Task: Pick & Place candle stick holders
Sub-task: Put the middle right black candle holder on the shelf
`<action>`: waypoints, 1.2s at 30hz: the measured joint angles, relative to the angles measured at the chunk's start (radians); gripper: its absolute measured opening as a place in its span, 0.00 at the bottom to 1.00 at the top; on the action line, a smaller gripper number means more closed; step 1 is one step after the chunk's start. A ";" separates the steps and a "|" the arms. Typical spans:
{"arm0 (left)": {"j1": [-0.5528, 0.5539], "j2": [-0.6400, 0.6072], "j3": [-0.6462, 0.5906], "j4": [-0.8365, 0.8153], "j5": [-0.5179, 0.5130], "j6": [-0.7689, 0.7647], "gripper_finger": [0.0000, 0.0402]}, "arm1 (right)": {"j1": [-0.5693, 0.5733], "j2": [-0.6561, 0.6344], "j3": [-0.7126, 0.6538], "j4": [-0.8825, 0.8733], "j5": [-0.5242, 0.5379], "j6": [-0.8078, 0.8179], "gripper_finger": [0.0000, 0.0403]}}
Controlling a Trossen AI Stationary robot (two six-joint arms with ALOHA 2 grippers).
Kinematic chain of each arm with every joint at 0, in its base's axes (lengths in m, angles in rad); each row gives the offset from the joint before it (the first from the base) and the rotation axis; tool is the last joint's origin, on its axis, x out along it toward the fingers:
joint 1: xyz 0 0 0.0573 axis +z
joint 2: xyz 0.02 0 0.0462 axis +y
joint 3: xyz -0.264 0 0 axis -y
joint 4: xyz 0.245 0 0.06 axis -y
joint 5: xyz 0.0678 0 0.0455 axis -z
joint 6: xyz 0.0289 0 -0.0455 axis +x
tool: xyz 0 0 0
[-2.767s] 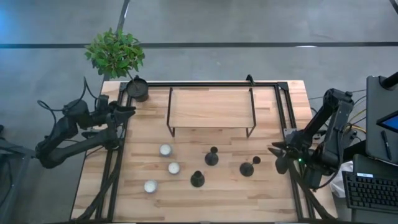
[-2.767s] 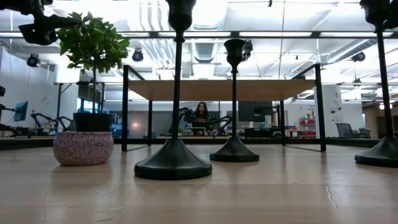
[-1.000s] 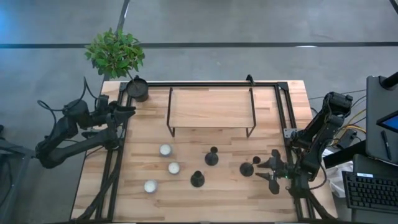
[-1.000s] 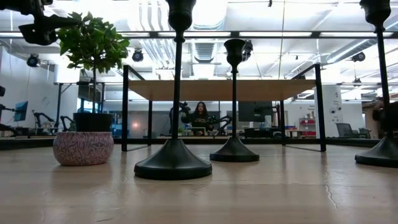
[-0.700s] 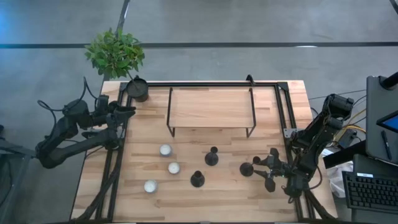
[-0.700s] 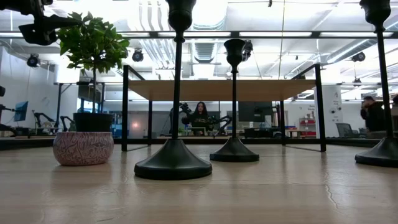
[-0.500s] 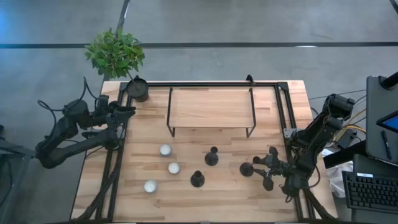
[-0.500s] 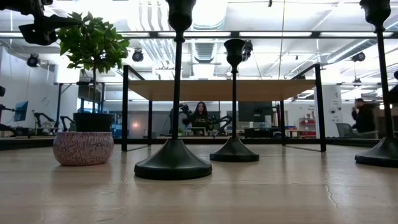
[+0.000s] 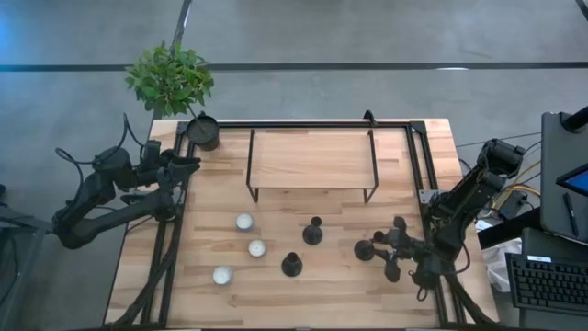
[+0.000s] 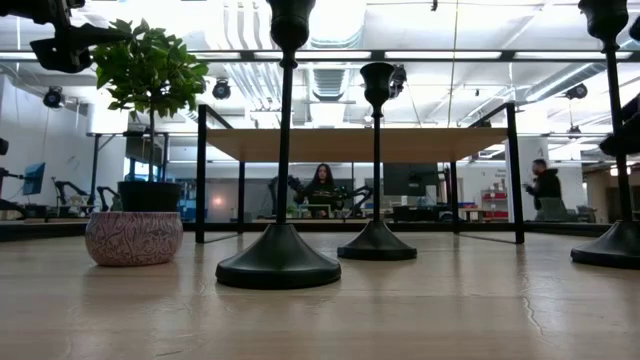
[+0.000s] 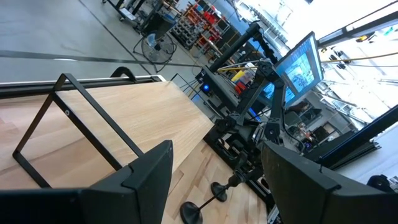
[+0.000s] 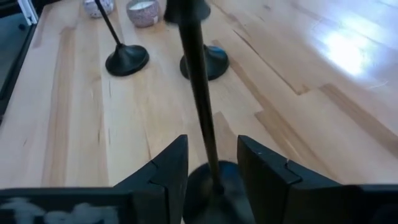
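Black candle stick holder [image 12: 200, 99] sitting between right end effector [image 12: 211, 163] fingers.
Fingers flanking stem, open (not touching); left end effector [image 9: 188, 163] waiting, fingers parted, beside bench [image 9: 349, 299].

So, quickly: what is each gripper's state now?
Left gripper: open, holding nothing.
Right gripper: open around a holder's stem, not gripping yet.

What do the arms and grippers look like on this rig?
Both arms are dark, jointed segments with black cables trailing off them. The left gripper has broad, flat, angular black fingers; the right gripper has the same matte black, faceted fingers. Pale markings visible at the base of the right gripper's left-hand finger.
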 joint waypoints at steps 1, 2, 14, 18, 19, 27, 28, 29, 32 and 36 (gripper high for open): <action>0.000 0.000 0.000 0.000 0.000 0.000 0.60 | -0.007 0.000 0.000 0.007 0.000 -0.010 0.31; 0.000 0.000 0.000 0.000 0.000 0.000 0.60 | -0.012 0.000 0.000 0.012 0.000 -0.017 0.30; 0.000 0.000 0.000 0.000 0.000 0.000 0.60 | -0.021 -0.002 0.060 0.011 -0.002 -0.150 0.03; 0.000 0.000 0.000 0.000 0.000 0.000 0.60 | -0.027 -0.028 0.134 -0.007 -0.002 -0.224 0.03; 0.000 0.000 0.000 0.000 0.000 0.000 0.60 | -0.033 -0.039 0.161 -0.032 0.000 -0.243 0.03; 0.000 0.000 0.000 0.000 0.000 0.000 0.60 | -0.165 -0.190 0.511 -0.398 0.047 -0.355 0.03; 0.000 0.000 0.000 0.000 0.000 0.000 0.60 | -0.190 -0.212 0.557 -0.414 0.046 -0.391 0.03; 0.000 0.000 0.000 0.000 0.000 0.000 0.60 | -0.214 -0.232 0.601 -0.416 0.046 -0.444 0.03; 0.000 0.000 0.000 0.000 0.000 0.000 0.60 | -0.302 -0.281 0.715 -0.412 0.045 -0.621 0.02; 0.000 0.000 0.000 0.000 0.000 0.000 0.60 | -0.483 -0.315 0.798 -0.425 -0.036 -0.758 0.02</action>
